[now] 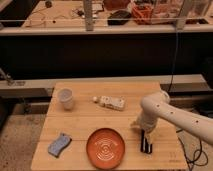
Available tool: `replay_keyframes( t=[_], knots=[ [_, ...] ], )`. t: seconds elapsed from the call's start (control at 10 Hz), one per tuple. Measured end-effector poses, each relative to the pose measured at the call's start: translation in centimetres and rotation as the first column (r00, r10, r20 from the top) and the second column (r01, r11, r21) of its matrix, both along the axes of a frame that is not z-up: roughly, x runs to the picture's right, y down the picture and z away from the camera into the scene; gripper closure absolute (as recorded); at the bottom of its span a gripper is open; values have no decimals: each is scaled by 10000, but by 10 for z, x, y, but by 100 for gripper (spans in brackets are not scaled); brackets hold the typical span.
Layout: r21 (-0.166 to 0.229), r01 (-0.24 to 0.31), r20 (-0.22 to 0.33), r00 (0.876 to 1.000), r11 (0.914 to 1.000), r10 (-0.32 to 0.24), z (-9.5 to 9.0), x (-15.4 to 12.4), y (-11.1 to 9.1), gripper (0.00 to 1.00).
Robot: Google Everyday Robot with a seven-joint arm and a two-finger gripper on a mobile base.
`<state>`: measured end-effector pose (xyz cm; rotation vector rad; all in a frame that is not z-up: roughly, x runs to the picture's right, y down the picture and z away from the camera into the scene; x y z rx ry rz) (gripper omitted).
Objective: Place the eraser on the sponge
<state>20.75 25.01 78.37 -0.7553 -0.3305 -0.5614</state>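
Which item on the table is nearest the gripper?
The eraser, the dark block right of the plate; the gripper is right at it. Sponge and cup lie far left.

tool (143, 130) over eraser (146, 143), arm (182, 116) cropped right

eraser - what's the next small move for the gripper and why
Probably secure the eraser and lift it slightly. The gripper is down at it near the right front of the table. Whether it has a hold can't be told, and the sponge lies far left, beyond the orange plate.
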Motion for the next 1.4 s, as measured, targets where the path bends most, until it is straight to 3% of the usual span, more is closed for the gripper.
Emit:
replay_keyframes(
  t=[1.4],
  knots=[
    [420, 1023, 1052, 9888, 9939, -1062, -13, -9, 6, 20]
  ],
)
